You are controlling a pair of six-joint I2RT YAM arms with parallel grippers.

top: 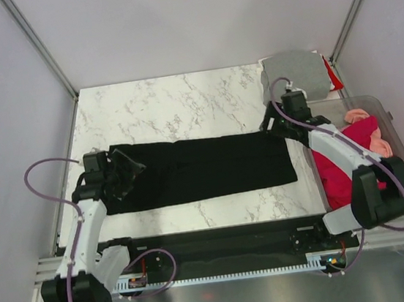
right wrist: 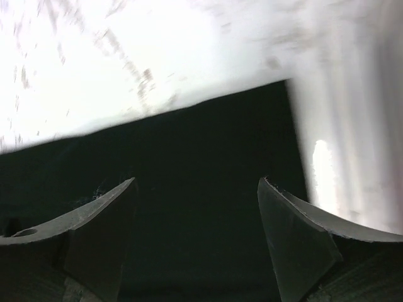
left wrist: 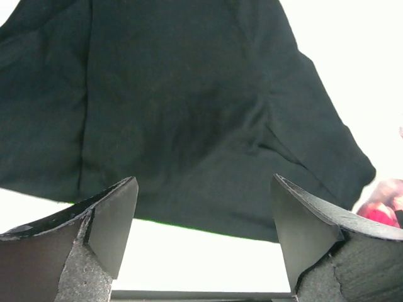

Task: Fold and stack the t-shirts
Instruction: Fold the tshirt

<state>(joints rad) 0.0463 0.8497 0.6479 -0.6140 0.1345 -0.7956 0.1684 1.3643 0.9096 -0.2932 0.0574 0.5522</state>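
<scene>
Spread wide at the left gripper (left wrist: 204,189), nothing pinched, bare tabletop between the fingers and the dark hem just beyond them. Same at the right gripper (right wrist: 196,189): fingers apart, empty, hanging over black cloth near its far right corner. Seen from above, both moving over opposite ends of the black t-shirt (top: 204,169), left one at the left end, right one at the upper right corner. Shirt lying flat as a long band across the middle of the table (top: 167,104), probably already folded lengthwise; cannot tell how many layers. Off to the far right corner, a grey t-shirt (top: 294,73) lying apart from it. Crimson t-shirt (top: 332,175) and salmon-pink t-shirt (top: 382,145) heaped in the clear tub (top: 386,103) on the right, unfolded. Risks from here: pinching only the top layer, so peeling the fold open; closing at uneven spots on the two ends, so skewing the next fold; dragging the band sideways across the smooth top; knocking the tub wall, close beside the right arm. Black on black, so layer edges hard to judge. Surface: white marble-pattern top, glossy. Room: pale plain panels on three sides, aluminium frame posts (top: 37,42) at the corners.
</scene>
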